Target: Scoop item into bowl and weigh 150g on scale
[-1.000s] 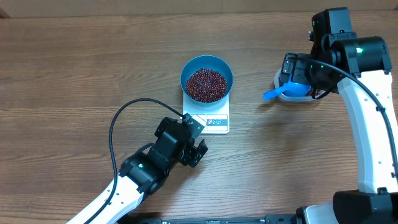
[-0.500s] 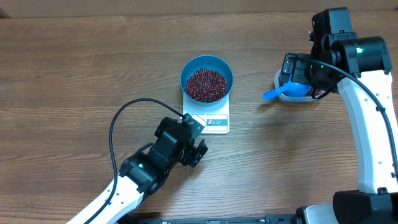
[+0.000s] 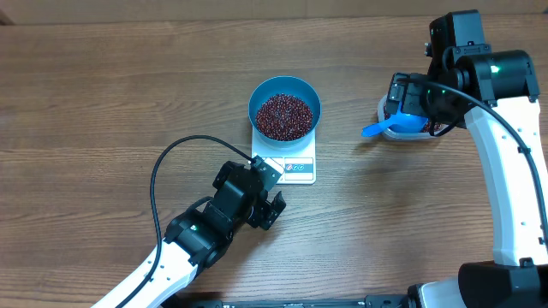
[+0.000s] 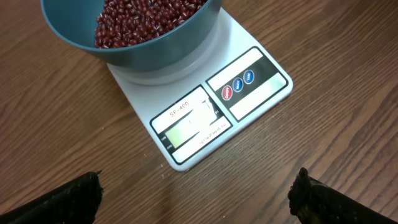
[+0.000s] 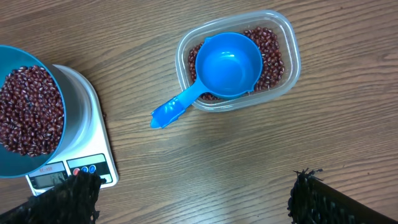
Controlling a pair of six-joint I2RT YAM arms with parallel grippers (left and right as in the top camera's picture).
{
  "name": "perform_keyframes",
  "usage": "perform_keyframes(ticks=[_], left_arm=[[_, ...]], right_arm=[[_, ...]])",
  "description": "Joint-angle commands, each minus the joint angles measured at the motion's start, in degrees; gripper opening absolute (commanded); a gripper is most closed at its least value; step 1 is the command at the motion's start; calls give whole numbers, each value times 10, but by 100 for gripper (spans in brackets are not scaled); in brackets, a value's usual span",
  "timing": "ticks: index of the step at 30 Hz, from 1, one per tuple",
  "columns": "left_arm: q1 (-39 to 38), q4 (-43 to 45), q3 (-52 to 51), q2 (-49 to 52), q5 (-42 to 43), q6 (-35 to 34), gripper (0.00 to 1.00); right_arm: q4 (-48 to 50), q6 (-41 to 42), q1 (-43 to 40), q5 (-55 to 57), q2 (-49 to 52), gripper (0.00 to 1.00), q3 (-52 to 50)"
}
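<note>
Blue bowl (image 4: 155, 53) sits on the scale (image 4: 239, 109); left tool (image 4: 196, 196) and right tool (image 5: 194, 196) gape empty; a nudge could skew the weight.

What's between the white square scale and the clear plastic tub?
Right wrist view: bare wooden table, except the blue plastic scoop's handle jutting from the tub.

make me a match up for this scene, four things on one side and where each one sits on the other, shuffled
1 bowl
2 scoop
3 scale
4 tub

a lying in the tub, handle out over its rim
b on the table, carrying the bowl
c on top of the scale
d on the table, apart from the scale

Pairs: 1-c, 2-a, 3-b, 4-d
</note>
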Motion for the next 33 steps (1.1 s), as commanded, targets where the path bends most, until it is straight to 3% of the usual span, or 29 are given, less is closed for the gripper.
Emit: perform_keyframes(ticks=[1,19,25,33], left_arm=[[2,-13,-4,-5,-5,7,99],[3,-30,-4,-5,-4,6,100],[3,-23,-4,-5,-4,-67,100],[3,36,-4,-5,-37,-65,99]], right_arm=[[3,-9,-3,4,-10,100,14],[3,-9,-3,4,-10,100,14],[3,-9,-3,4,-10,100,14],[3,-9,-3,4,-10,100,14]])
